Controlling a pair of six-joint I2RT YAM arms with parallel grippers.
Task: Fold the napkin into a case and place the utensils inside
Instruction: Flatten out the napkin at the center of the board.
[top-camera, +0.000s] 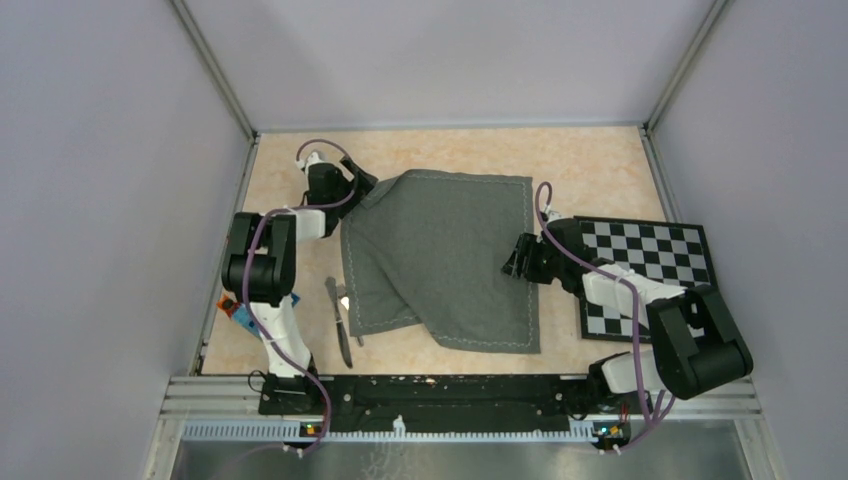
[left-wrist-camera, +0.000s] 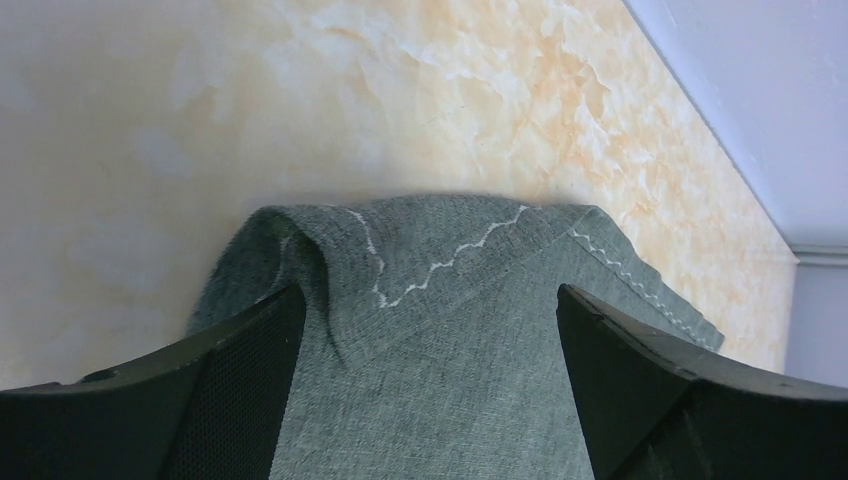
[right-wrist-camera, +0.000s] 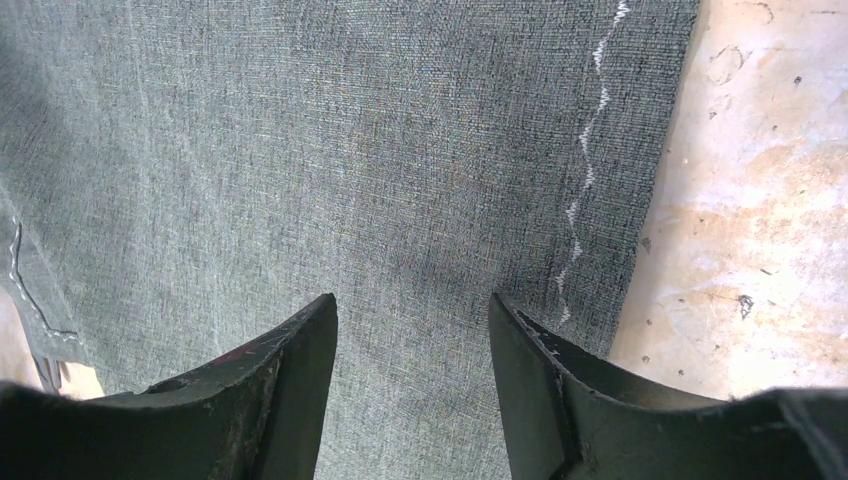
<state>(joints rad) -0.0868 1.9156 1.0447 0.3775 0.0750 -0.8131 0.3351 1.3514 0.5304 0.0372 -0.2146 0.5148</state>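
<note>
At the near left, the utensils (top-camera: 342, 322) are lying on the bench (top-camera: 600, 170), close together and pointing roughly away from the arm bases. Their far ends are sitting right at the napkin's near-left hem, and from above I cannot tell the knife from the fork with certainty.

The napkin (top-camera: 450, 250) is lying mid-bench as 1 loose sheet, not yet forming a case. Its left part is lying spread out, with an unstitched crease running slantwise across the near-left area. The right edge is running straight, with the zigzag stitch line just inside it.

The right gripper (top-camera: 512, 262) is hovering at the middle of that right edge. Its 2 fingers (right-wrist-camera: 290, 350) are standing spread, with grey cloth showing in the gap between them and nothing pinched. I cannot tell whether the tips are touching the cloth. Under this arm, a checkered board (top-camera: 650, 260) is lying flat on the bench, apart from the napkin.

Farthest off, the left gripper (top-camera: 358, 192) is sitting at the napkin's far-left corner. Its fingers (left-wrist-camera: 240, 340) are spread wide, 1 on each side of the corner. That corner is lying turned over on itself between them, stitching facing up, and the fingers are not pinching it.
</note>
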